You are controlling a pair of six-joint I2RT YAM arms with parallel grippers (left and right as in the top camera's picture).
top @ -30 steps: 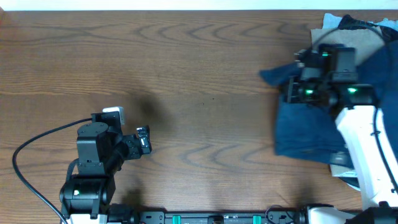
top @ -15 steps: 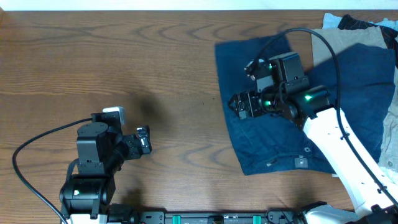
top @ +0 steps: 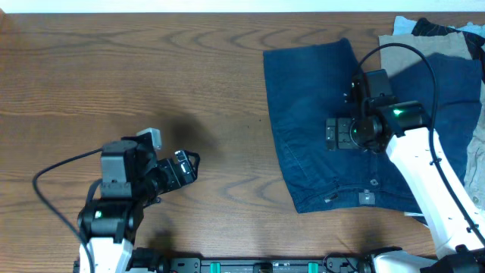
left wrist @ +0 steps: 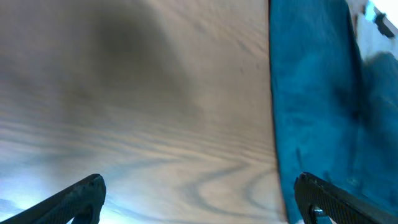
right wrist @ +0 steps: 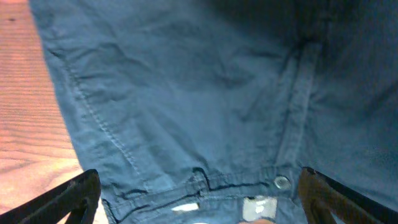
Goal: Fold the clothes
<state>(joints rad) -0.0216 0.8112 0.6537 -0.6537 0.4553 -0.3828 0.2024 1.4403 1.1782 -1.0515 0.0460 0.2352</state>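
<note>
Jaws on both grippers stand wide apart and hold nothing. Left gripper (top: 186,165) hovers over the bare table (top: 151,68), well apart from the shorts (top: 311,91); its wrist view shows only the shorts' edge at right. Right gripper (right wrist: 199,202) is poised above the shorts, near the waistband (right wrist: 236,183) and button (right wrist: 281,182); contact with the cloth cannot be told. Shorts lie spread flat on the table's right half, waistband toward the robot. Beige garment (top: 455,42), light blue garment (top: 405,26) and black garment (top: 443,26) are heaped at the far right corner, touching the shorts.
</note>
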